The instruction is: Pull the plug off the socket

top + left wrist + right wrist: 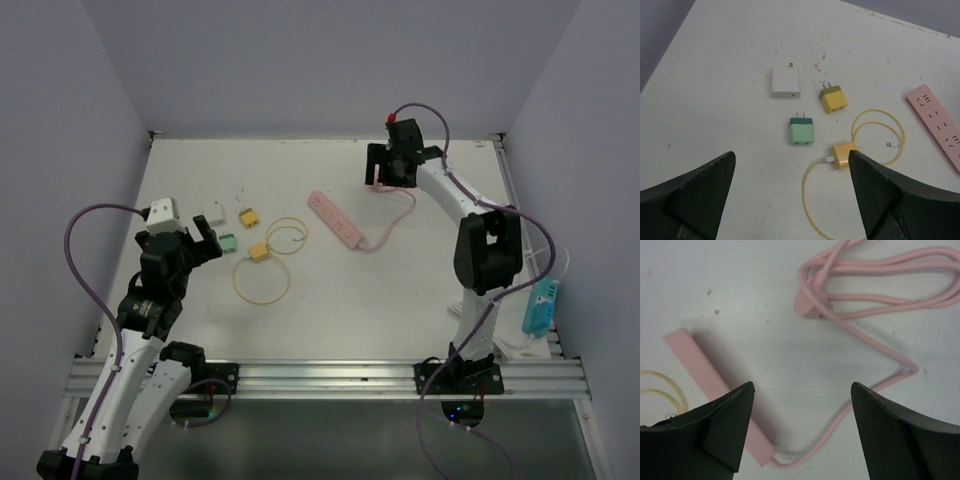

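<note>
Well, at the left our left gripper (203, 237) hangs spread wide, grasping nothing. Just beyond it, loose on the table (715, 100), lie a white charger (785, 82), a green charger (801, 132), a two-tone yellow charger (832, 98) and a plain yellow charger (844, 154) with a looping yellow cable (803, 197) plugged into it. Right of them the pink power strip (335, 220) lies diagonally, apart from every charger. Farther right, our right gripper (802, 390) hovers over the strip's coiled pink cord (810, 302), fingers apart and empty.
</note>
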### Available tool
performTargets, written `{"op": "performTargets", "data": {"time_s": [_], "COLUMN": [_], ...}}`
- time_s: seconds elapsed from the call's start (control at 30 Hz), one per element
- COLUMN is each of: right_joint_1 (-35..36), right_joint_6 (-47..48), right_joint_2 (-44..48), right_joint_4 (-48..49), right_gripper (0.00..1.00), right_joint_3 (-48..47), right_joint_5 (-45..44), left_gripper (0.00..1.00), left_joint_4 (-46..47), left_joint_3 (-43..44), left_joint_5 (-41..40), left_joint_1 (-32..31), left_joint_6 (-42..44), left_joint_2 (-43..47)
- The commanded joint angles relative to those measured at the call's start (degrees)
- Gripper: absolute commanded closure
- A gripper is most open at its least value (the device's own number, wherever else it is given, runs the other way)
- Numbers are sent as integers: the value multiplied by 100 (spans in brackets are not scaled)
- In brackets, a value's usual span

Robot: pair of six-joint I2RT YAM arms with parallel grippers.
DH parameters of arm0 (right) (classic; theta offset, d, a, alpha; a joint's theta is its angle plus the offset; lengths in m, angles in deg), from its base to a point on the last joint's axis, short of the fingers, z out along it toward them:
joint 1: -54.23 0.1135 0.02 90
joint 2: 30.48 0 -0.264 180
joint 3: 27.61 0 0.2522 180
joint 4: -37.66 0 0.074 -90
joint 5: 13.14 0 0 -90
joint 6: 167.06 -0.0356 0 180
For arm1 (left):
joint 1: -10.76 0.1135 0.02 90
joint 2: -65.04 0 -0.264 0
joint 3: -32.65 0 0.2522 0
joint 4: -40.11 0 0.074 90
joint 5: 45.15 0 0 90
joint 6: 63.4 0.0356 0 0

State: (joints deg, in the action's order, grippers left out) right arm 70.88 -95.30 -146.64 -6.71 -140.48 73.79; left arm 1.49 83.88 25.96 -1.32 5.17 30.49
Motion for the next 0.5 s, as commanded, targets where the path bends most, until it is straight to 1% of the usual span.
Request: {"op": "performTargets", "data": {"time_s": [0.0,0.03,0.07,0.17,0.23,0.33,0.47], "right_joint_1": [418,497,646,840,893,937,999], "right_joint_6": [575,724,786,919,919,953,1112], "right_joint_2": [980,1286,1402,1789,1903,2018,1756], "right_joint_4": [81,116,160,318,468,670,583], "right_gripper": [20,22,23,25,25,25,25], "right_joint_3": [882,1363,1586,2307,2754,3107,3003], "right_joint_5": [290,455,526,946,1063,1186,1221], "left_gripper": [2,2,2,2,2,2,2], "left_joint_4": [289,289,289,280,271,271,263], "left_joint_3": [-38,-30,-38,-38,-30,-21,-30], "left_joint_5": [-79,-71,-70,-62,-62,-53,-35], "left_joint_1": [-23,-23,-14,-14,-14,-14,-14], "left_joint_6": [86,86,86,86,86,78,69], "left_joint_2": [-17,-26,-26,-52,-52,-79,-88]}}
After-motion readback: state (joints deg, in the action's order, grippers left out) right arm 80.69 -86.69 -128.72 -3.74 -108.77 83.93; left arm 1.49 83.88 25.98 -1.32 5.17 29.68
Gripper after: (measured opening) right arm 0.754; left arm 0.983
